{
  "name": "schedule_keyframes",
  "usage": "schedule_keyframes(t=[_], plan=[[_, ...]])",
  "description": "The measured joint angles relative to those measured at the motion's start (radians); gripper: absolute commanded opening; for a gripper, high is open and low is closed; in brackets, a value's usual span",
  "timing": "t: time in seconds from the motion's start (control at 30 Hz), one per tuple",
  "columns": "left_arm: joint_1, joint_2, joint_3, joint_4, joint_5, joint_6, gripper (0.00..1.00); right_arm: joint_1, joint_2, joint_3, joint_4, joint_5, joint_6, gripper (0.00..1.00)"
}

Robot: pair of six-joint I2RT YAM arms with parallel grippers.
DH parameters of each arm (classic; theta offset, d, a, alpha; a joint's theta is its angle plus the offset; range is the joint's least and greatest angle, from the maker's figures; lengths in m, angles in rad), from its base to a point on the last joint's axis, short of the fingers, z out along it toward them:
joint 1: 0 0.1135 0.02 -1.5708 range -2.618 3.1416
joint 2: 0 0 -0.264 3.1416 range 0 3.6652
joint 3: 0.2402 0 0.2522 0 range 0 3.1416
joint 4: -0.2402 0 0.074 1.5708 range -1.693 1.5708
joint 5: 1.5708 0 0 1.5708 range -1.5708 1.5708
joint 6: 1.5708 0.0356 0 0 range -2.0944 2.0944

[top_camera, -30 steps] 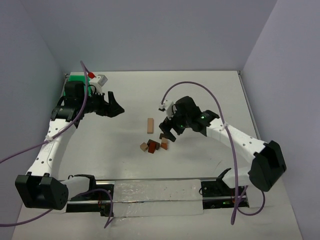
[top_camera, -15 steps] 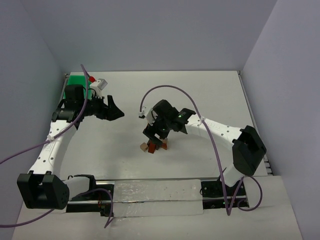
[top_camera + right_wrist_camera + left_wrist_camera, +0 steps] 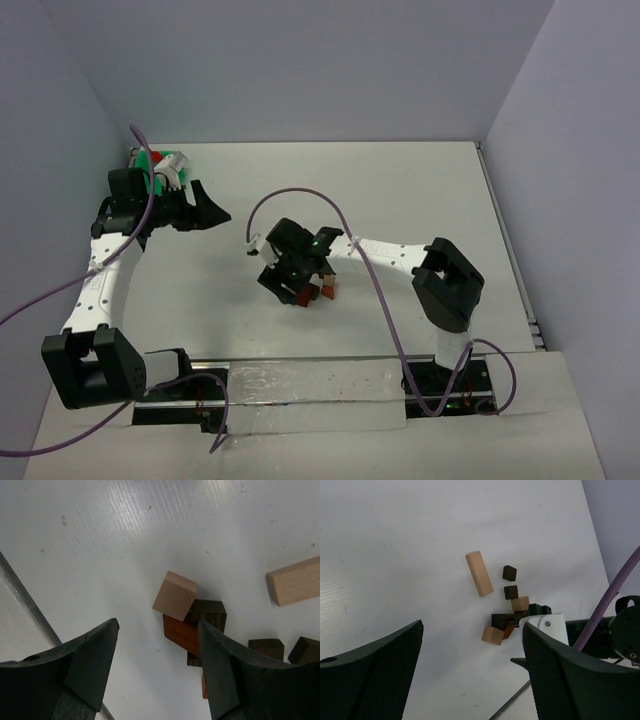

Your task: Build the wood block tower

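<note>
My right gripper [image 3: 159, 624], jaws half-open and empty, hovers over the small tan, reddish and dark wooden blocks [image 3: 175, 600] (mid-table). My left gripper [image 3: 474, 627] gapes empty, and the white table [image 3: 100, 540] stretches rightward.

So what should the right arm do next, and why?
Probably lower the right gripper and close on the tan cube: its open jaws hover over the jumbled blocks, the cube lies below and between them, and no tower stands yet.
</note>
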Motion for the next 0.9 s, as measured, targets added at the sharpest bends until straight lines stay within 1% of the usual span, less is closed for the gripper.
schedule_keyframes(t=[0.3, 0.73, 0.83, 0.9], plan=[[0.022, 0.007, 0.000, 0.004, 0.028, -0.018, 0.86, 0.008, 0.066, 0.047, -0.001, 0.031, 0.025, 0.67], [0.033, 0.007, 0.000, 0.010, 0.036, -0.020, 0.86, 0.008, 0.144, 0.065, 0.001, 0.041, 0.039, 0.63], [0.034, 0.007, 0.000, 0.013, 0.037, -0.021, 0.86, 0.008, 0.146, 0.065, 0.001, 0.041, 0.043, 0.56], [0.036, 0.007, 0.000, 0.015, 0.037, -0.021, 0.85, 0.008, 0.147, 0.065, 0.001, 0.042, 0.049, 0.47]])
